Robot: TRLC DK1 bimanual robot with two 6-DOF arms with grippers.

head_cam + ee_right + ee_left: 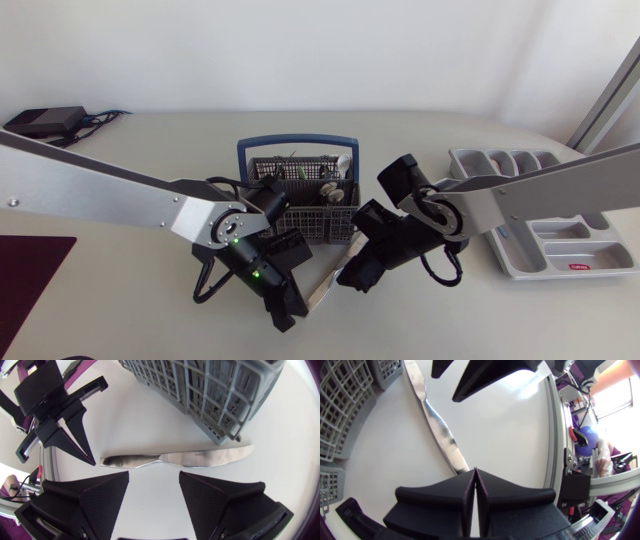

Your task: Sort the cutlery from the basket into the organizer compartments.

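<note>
The basket [290, 215] stands mid-table, with the organizer [585, 250] at its 3 o'clock. At the basket's 5 o'clock, the right gripper [153, 477] gapes empty over the flat-lying knife [175, 458]. The left gripper [475, 472], closed and empty, touches the handle tip. The knife looks stiff and slick, so I'd pinch the handle.

1. Knife [323, 289], in front of the basket [300, 218]: from above only a pale sliver shows between left gripper [284, 321] and right gripper [350, 279].
2. Cutlery [335, 186] inside the basket: too small to tell kinds.
3. Organizer [505, 153], right of the basket: its side facing the basket lies under the right arm [545, 188].
</note>
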